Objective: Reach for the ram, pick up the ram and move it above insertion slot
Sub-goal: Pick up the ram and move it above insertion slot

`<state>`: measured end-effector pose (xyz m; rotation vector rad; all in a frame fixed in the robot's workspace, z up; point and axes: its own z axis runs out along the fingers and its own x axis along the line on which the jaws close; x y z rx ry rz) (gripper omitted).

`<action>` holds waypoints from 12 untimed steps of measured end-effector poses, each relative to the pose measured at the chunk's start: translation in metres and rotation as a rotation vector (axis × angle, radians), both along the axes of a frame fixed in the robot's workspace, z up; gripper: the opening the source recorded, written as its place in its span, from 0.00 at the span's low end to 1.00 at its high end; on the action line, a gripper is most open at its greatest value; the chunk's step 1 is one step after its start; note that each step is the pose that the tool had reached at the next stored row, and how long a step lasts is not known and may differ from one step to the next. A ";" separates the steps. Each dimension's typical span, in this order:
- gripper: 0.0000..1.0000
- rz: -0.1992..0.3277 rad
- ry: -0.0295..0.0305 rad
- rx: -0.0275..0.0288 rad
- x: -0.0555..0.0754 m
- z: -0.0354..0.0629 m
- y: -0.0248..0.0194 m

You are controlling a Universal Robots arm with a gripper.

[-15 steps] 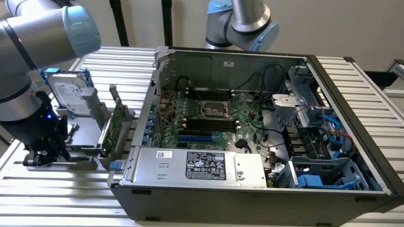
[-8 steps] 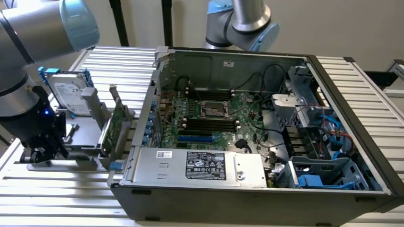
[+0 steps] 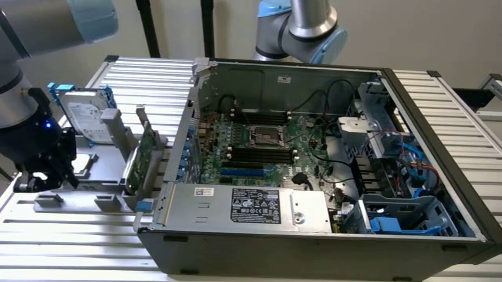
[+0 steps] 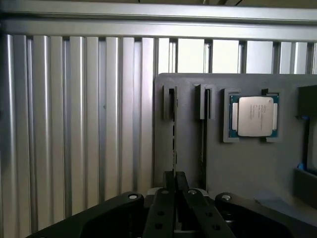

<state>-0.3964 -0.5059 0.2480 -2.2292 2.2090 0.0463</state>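
In the wrist view the ram (image 4: 174,130) shows edge-on as a thin dark strip standing in a narrow slot of the grey holder (image 4: 188,158). My gripper (image 4: 174,184) sits over its near end, the two fingers (image 4: 162,203) pressed close on either side of the strip, shut on it. In the exterior view my gripper (image 3: 41,175) is low over that grey holder (image 3: 86,197) at the exterior view's left, beside the open computer case (image 3: 314,235). The black memory slots (image 3: 259,155) lie on the motherboard inside the case.
A processor chip (image 4: 255,115) rests in a pocket of the holder. A silver hard drive with blue rails (image 3: 82,117) and a green expansion card (image 3: 141,154) stand upright between my gripper and the case wall. A second robot arm (image 3: 302,26) rises behind the case.
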 end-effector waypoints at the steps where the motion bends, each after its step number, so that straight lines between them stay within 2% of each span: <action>1: 0.13 0.000 0.0003 0.0002 0.001 0.0045 0.0000; 6: 0.13 0.000 0.0012 0.0001 0.006 0.0271 0.0001; 12: 0.13 0.000 0.0014 0.0002 0.020 0.0545 0.0001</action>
